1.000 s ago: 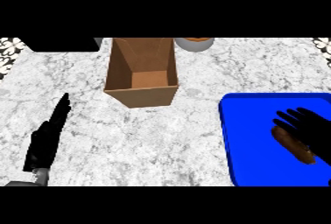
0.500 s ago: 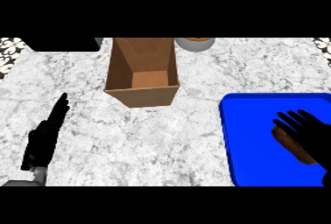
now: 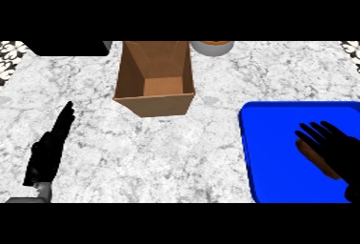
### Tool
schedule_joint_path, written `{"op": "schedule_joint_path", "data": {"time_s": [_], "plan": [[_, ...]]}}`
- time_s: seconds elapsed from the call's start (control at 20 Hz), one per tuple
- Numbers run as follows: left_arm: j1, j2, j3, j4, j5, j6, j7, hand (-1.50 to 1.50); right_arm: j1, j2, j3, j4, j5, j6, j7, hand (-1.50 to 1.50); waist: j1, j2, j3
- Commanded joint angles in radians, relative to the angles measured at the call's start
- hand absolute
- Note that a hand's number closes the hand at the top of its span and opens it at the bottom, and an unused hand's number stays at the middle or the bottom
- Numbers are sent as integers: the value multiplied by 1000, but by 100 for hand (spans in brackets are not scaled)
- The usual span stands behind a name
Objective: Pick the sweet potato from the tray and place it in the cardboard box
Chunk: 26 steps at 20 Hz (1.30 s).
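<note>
Right hand (image 3: 345, 156), fingers straight and gripping nothing, overlies oblong sweet potato (image 3: 307, 148) on blue tray (image 3: 271, 143).

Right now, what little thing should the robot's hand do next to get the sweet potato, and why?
Probably curl the right hand round the sweet potato. The hand lies over it on the blue tray with its fingers straight, so it has not gripped it yet. The cardboard box stands open further left, so lifting comes after the grasp.
</note>
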Motion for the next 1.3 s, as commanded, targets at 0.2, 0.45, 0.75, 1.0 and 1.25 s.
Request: {"op": "schedule_joint_path", "data": {"time_s": [0.2, 0.45, 0.75, 1.0, 1.25], "plan": [[59, -18, 38, -92, -23, -43, 26, 0, 22, 94, -46, -33, 85, 53, -30, -150, 1, -1, 0], [56, -27, 50, -133, -36, -77, 75, 0, 32, 121, -100, 26, 130, 19, -98, -150, 2, -1, 0], [4, -96, 47, -14, -112, -47, 12, 0, -6, 163, -168, 169, 175, -50, -203, -150, 0, 1, 0], [-3, -85, 103, 32, -82, -106, -21, 0, -40, 197, -156, 157, 262, 17, -191, -150, 0, 1, 0], [22, -46, 150, -38, -42, -169, 16, 0, -45, 244, -169, 256, 274, -11, -228, 150, 2, 0, 0]]}}
